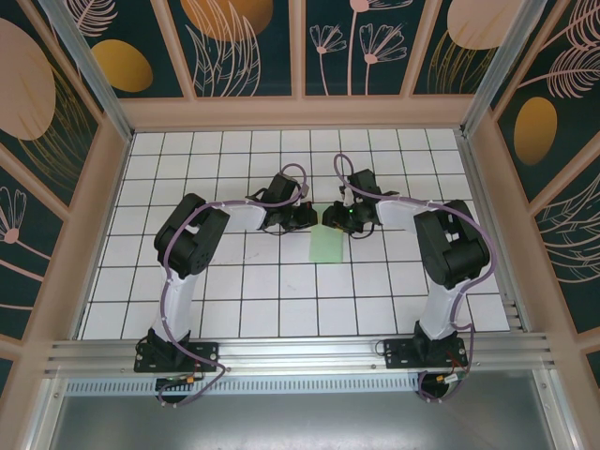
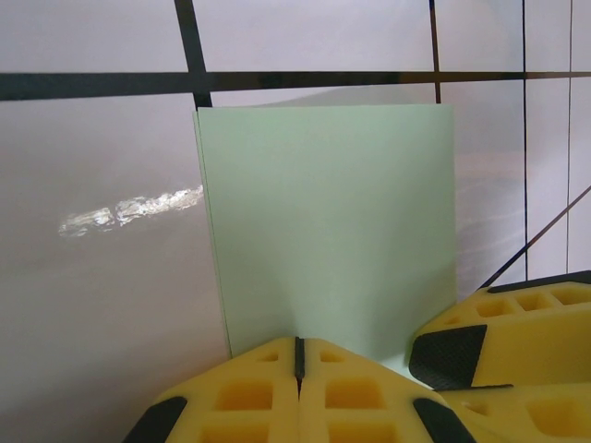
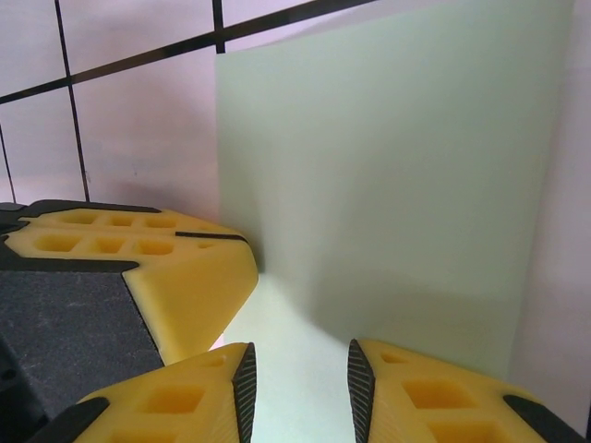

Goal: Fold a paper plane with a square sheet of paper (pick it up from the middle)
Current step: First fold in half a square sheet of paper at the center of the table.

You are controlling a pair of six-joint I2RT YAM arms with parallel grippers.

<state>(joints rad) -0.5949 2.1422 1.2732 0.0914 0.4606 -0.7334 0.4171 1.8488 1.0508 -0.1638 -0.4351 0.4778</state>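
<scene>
The left fingers point(image 2: 249, 392) are pressed flat together with no gap, tips over the sheet, short of its edge farthest from the arm bases. Whether paper is nipped between them or just pinned under them I cannot tell, since the yellow foam hides the contact. The right fingers point(image 3: 416, 392) stand a little apart with a narrow gap and grip nothing that shows. Pale green surface shows through the gap, lying below them. The two pairs sit just beside each other partway along the sheet (a right finger cuts into the left wrist view at lower right, a left finger into the right wrist view at left).

There is one square sheet of paper point(image 1: 328, 248), pale mint green, flat on the white gridded worktop point(image 1: 216, 281), about midway between the two arms. From above, its far end shows between the black gripper bodies, so its full length is readable there. Both wrist views crop its finger-side edge.

The visible outline is a plain rectangle with square corners. The long axis runs from the fingers toward the arm bases. The left wrist view shows a doubled line along one long edge. It looks like two layers slightly offset, too thin to be sure. The edge nearest the bases runs parallel to a dark grid line point(image 2: 323, 81), close beside it.

Counts: one sheet, two arms, two pairs of fingers. One glare streak point(image 2: 129, 208) lies on the worktop beside the sheet.
</scene>
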